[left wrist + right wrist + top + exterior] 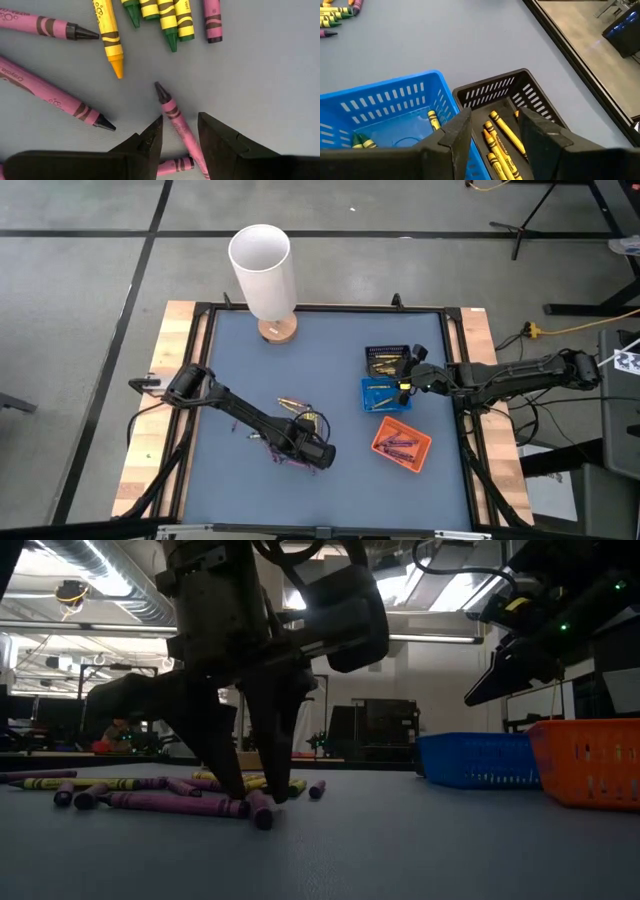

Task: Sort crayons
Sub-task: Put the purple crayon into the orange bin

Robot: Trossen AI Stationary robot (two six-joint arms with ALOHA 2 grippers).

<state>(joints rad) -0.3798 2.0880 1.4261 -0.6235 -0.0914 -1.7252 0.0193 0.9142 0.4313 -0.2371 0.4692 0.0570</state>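
Observation:
Loose crayons point(295, 418), purple, yellow and green-tipped yellow, lie flat on the blue-grey mat left of centre. My left gripper point(300, 452) points steeply down over them, open. Its fingertips point(180, 127) stand low on either side of one purple crayon point(172, 112), which lies on the mat with its dark tip pointing away; I see no touch. More purple crayons point(50, 95) and a yellow one point(111, 40) lie close by. My right gripper point(495, 125) hangs open above the black tray point(495, 90) and the blue tray point(385, 100), with nothing between its fingers.
Yellow crayons point(502, 135) lie in the black tray point(387, 360), green-tipped yellow ones point(362, 142) in the blue tray point(385, 395), and purple ones in the orange tray point(402, 445). A tall white cylinder point(262, 265) on a wooden base stands at the far edge.

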